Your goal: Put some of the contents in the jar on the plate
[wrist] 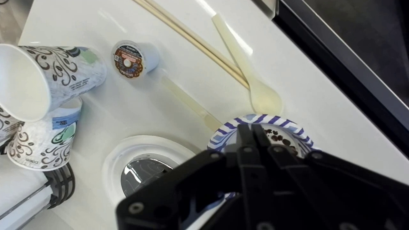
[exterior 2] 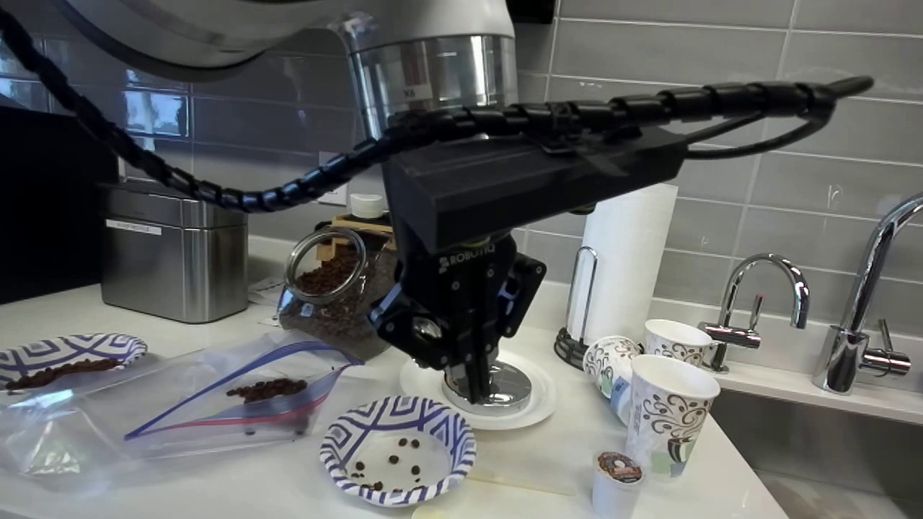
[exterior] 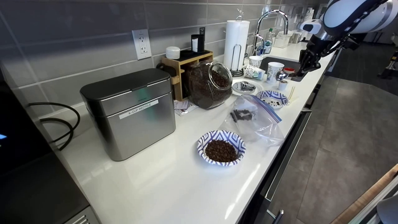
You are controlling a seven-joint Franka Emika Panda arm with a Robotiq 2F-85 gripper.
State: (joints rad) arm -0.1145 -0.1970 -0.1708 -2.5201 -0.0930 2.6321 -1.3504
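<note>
The clear glass jar [exterior: 203, 93] lies tilted, mouth facing the counter's open side, with dark brown bean-like contents [exterior: 219, 80] inside. Near it, a white plate [exterior 2: 546, 404] carries a round silver lid. In the wrist view my gripper [wrist: 252, 126] appears above a blue-striped bowl, fingers nearly together. An exterior view shows a shiny rounded metal scoop [exterior: 282, 75] reaching out from the gripper [exterior: 301, 73]; its handle seems clamped between the fingertips. Whether the scoop carries anything cannot be seen. In the wrist view the gripper's body hides it.
The striped bowl [exterior 2: 396, 461] holds a few beans; another bowl [exterior: 221, 134] has many. A zip bag [exterior: 264, 124] lies between them. Paper cups [exterior 2: 670, 411], a coffee pod [exterior 2: 618, 479], chopsticks [wrist: 198, 43], a pale spoon [wrist: 265, 99], towel roll [exterior: 236, 43] and steel bin [exterior: 136, 124] stand around.
</note>
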